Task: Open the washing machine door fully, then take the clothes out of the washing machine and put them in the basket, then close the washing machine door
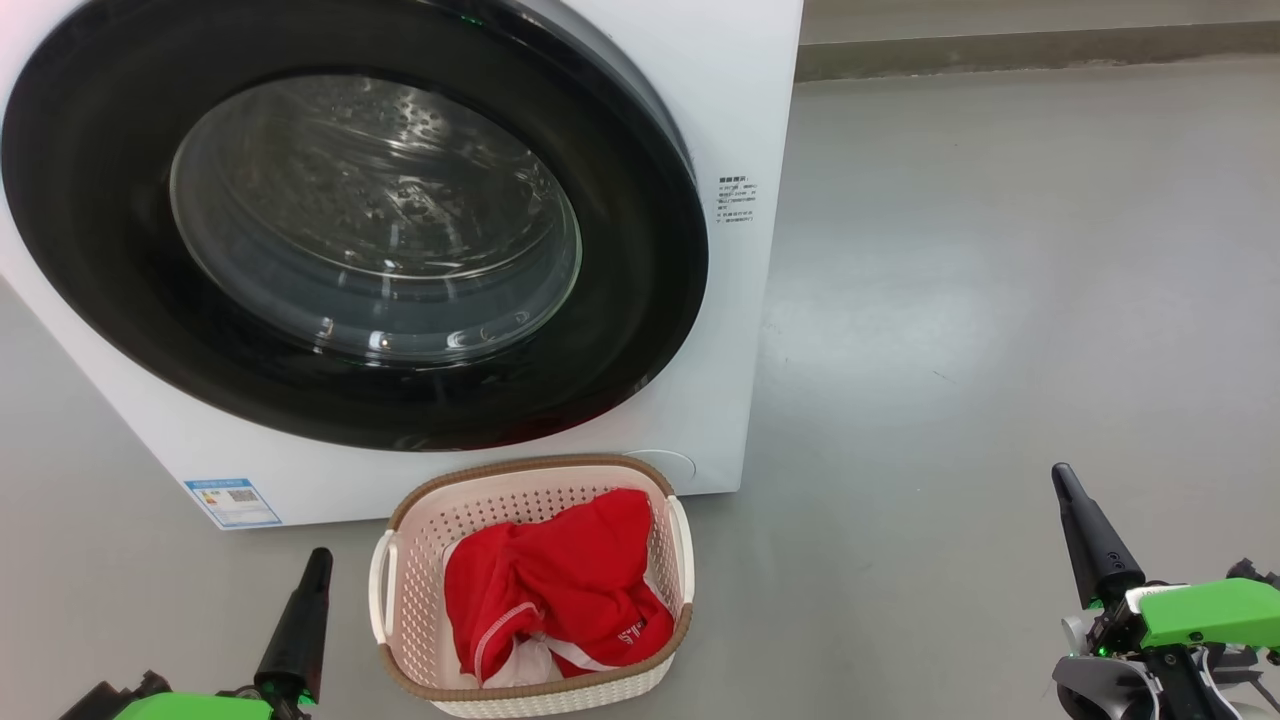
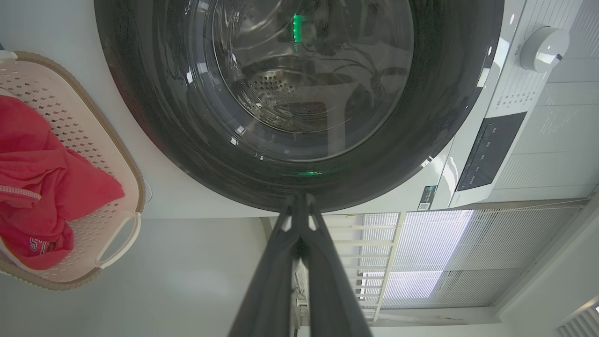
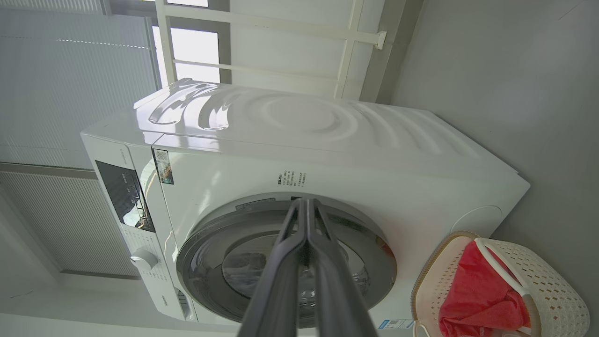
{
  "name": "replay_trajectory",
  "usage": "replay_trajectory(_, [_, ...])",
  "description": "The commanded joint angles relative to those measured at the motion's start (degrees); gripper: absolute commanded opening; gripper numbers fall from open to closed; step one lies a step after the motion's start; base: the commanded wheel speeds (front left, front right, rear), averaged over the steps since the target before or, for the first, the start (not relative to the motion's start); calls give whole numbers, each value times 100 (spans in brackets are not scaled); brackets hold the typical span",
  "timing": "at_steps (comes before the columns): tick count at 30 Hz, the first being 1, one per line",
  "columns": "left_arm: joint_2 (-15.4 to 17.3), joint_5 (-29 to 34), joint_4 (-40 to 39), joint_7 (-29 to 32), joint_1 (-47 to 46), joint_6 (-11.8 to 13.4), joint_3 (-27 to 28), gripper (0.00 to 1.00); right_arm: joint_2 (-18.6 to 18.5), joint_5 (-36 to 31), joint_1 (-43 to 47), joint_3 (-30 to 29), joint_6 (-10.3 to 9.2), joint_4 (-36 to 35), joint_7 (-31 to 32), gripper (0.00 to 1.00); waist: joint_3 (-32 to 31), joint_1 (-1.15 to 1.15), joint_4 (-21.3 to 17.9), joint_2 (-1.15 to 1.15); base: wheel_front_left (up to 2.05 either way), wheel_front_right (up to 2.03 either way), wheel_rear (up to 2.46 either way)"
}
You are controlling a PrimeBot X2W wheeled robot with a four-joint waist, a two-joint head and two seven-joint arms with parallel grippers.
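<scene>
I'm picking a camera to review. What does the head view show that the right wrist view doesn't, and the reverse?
Head view adds: the left pincer, shut, and the white lettering on the clothes. Right wrist view adds: the top of the washing machine, its control panel and dial, and a window behind. Both: the closed washing machine door, the basket holding the red clothes, and the shut right pincer.
</scene>
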Motion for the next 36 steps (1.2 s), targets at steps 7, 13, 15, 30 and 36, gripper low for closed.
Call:
replay_trajectory(7, [82,-41,-113,42,-226,-39,198,0,-36,-40,-243,73,-3,-139,29,0,0,0,0,0,0,0,0])
replay_trajectory(13, [82,-41,-113,42,-226,-39,198,0,-34,-42,-243,71,-3,-139,31,0,0,0,0,0,0,0,0])
replay_trajectory(15, [82,-41,-113,42,-226,-39,198,0,-34,-43,-243,70,-3,-139,31,0,0,0,0,0,0,0,0])
replay_trajectory(30, [82,-41,-113,42,-226,-39,198,0,-31,-46,-244,66,-3,-139,34,0,0,0,0,0,0,0,0])
replay_trajectory(36, [82,-41,-113,42,-226,-39,198,0,-30,-47,-244,65,-3,-139,35,0,0,0,0,0,0,0,0])
